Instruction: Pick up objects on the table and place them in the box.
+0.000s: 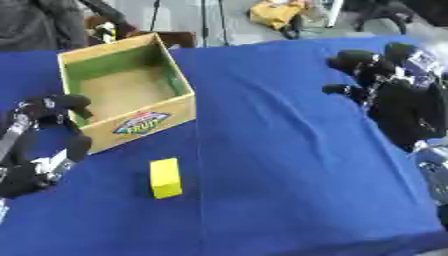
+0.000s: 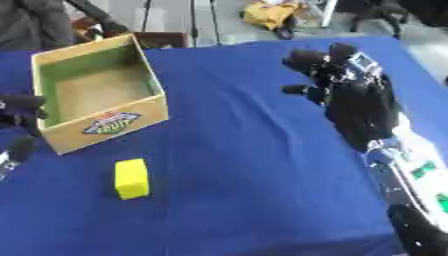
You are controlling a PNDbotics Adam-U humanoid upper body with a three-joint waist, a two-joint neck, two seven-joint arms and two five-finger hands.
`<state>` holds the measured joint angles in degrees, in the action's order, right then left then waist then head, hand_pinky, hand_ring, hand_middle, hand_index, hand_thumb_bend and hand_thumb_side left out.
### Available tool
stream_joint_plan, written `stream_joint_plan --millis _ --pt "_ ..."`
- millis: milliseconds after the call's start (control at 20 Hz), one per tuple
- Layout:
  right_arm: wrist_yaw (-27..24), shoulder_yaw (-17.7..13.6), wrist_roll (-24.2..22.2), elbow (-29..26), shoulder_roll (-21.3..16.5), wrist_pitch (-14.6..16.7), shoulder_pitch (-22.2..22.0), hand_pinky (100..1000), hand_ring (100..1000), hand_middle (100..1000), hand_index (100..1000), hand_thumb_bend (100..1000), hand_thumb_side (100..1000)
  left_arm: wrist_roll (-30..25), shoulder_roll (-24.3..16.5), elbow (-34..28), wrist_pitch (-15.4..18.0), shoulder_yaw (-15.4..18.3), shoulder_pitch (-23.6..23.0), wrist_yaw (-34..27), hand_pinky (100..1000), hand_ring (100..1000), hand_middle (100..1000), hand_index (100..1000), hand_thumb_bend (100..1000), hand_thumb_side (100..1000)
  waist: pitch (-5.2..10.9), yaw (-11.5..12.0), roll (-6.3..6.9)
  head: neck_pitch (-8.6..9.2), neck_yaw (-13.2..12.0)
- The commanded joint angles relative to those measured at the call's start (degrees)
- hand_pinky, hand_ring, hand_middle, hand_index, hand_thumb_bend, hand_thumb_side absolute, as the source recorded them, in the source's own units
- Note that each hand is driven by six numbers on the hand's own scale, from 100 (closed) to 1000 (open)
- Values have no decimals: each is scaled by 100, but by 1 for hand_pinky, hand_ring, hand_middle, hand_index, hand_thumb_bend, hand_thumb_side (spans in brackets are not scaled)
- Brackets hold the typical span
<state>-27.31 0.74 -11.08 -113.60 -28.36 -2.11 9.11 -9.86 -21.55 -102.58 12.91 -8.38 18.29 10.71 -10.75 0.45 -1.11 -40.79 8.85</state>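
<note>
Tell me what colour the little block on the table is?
Yellow: the small rectangular block shows best in the left eye view.

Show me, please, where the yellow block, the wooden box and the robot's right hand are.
yellow block (image 1: 165, 178), left eye view, top face.
wooden box (image 1: 150, 119), left eye view, front wall.
right hand (image 2: 359, 107), right eye view, palm.

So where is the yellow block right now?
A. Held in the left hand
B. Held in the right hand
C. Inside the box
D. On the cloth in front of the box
D. The yellow block lies on the blue cloth just in front of the box, whose inside looks empty; neither the left hand nor the right hand touches it.
</note>
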Motion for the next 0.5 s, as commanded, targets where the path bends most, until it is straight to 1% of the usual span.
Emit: stream_joint_plan --millis 50,400,500 --pt "18 -33 -18 -81 -89 5 59 811 1000 809 837 100 1000 -42 -84 -132 14 -24 87 -55 513 837 590 783 424 679 85 -10 8 -27 -4" --pt "14 -35 -24 -77 -88 9 54 812 1000 809 836 100 1000 -158 -88 -146 53 -82 87 -92 513 835 585 783 431 664 102 -20 -1 -35 -8" --pt "8 -33 -25 -77 -88 9 54 812 1000 809 836 100 1000 -237 -108 -132 57 -118 108 -51 514 835 579 783 455 645 111 -24 -3 -39 -11"
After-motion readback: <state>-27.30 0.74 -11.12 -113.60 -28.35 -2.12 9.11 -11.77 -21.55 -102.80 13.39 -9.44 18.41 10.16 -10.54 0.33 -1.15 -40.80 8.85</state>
